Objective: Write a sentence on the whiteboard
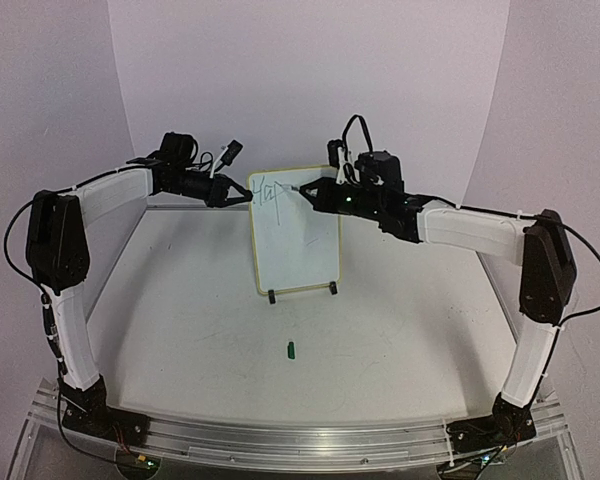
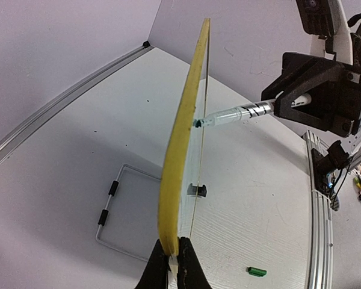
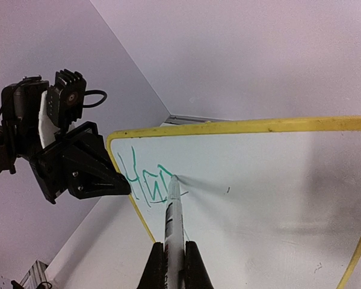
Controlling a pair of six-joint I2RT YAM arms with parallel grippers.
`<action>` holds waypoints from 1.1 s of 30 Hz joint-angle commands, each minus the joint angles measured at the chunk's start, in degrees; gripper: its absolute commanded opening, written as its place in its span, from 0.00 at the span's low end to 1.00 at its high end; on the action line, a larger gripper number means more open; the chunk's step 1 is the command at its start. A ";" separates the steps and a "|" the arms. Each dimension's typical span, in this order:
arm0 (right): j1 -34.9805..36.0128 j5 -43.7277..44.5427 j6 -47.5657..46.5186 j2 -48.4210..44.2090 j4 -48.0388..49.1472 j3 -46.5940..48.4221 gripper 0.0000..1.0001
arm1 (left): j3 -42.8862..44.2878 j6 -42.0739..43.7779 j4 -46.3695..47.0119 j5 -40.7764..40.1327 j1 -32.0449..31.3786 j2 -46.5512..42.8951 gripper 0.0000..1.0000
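Clamped in right gripper, pen tip touches whiteboard just right of unfinished sentence, frame centre-left; left gripper pinches whiteboard rim.

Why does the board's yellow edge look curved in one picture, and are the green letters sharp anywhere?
Left wrist view: the wide lens probably bows the whiteboard edge. Right wrist view: the sentence is legible but soft, the pen casting a faint shadow. Top view: even light, letters tiny.
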 commanded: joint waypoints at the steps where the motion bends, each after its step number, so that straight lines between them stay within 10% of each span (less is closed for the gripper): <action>1: -0.42 4.50 -0.19 -3.28 0.56 -1.98 0.00 | 1.54 2.13 -2.51 -0.51 -0.55 1.16 0.00; 33: -0.34 -2.12 -0.91 -6.63 0.07 -2.67 0.00 | 0.99 1.93 -2.49 -0.87 -0.55 0.60 0.00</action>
